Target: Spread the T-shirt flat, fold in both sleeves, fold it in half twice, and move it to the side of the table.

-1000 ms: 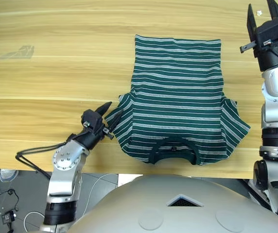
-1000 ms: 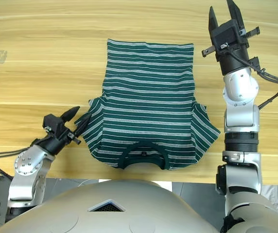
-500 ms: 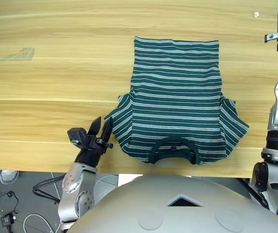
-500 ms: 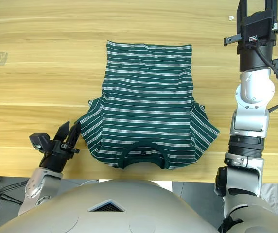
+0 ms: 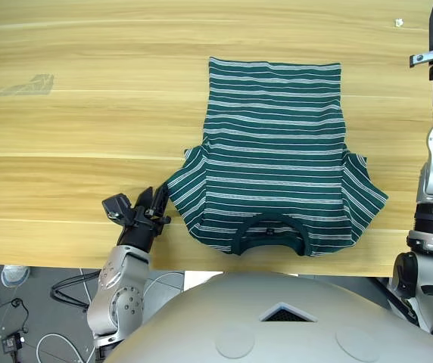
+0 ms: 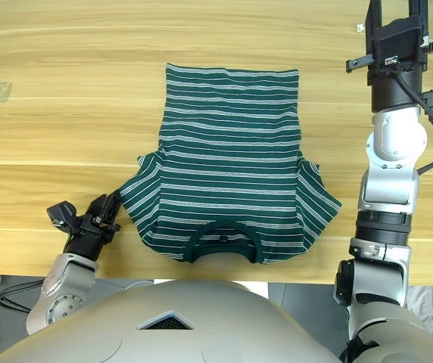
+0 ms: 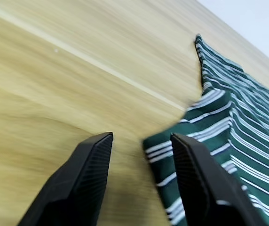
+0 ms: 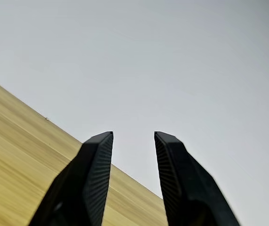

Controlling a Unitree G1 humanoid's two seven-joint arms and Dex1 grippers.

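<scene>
T-shirt (image 5: 277,166), green with white stripes: lay flat on the wooden tabletop (image 5: 88,113), collar toward its front edge, both sleeves out to the sides. Left tool (image 7: 141,137): fingers parted, holding nothing, low at the T-shirt's left sleeve, with the sleeve's hem corner between the fingertips. Right tool (image 8: 132,136): fingers parted, empty, raised well apart from the T-shirt, beyond its far right corner.
</scene>
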